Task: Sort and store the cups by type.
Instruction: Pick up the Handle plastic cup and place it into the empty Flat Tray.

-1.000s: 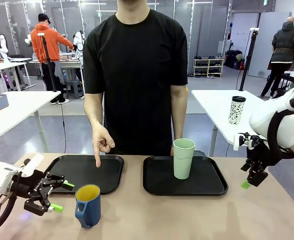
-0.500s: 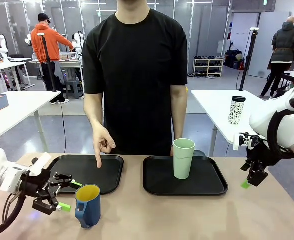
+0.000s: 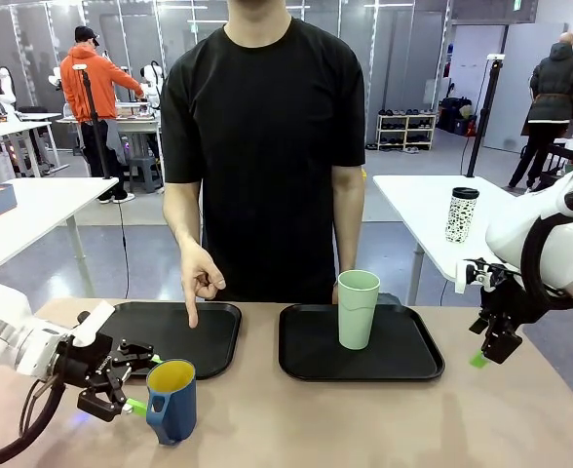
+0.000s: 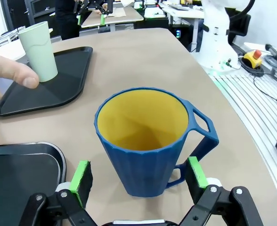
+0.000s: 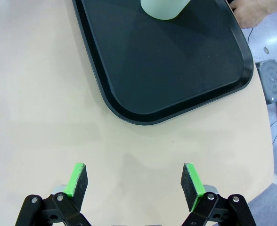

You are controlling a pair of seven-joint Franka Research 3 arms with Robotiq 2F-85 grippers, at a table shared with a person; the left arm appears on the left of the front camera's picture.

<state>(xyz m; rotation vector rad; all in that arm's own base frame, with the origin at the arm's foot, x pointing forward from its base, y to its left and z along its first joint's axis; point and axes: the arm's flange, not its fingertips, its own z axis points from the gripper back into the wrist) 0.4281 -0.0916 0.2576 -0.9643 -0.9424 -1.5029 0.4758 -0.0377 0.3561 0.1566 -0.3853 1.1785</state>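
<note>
Blue mug (image 3: pixel 171 401) stands on the counter (image 3: pixel 364 419) near the left tray (image 3: pixel 170 336); the left gripper (image 4: pixel 137 176) has advanced, its spread fingers now flanking it. The right gripper (image 5: pixel 134 181) stays open, unmoved.

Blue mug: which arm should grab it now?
Left. Its open hand already flanks the blue mug; the right hand hangs beyond the far tray.

This is a robotics lab in a large open hall. White tables (image 3: pixel 433 195) stand across a grey floor, with a shoe rack (image 3: pixel 405 131) against the far wall. Cables (image 4: pixel 275 70) and a yellow emergency-stop button (image 4: pixel 253 55) lie beside a white robot base (image 4: pixel 218 33).
</note>
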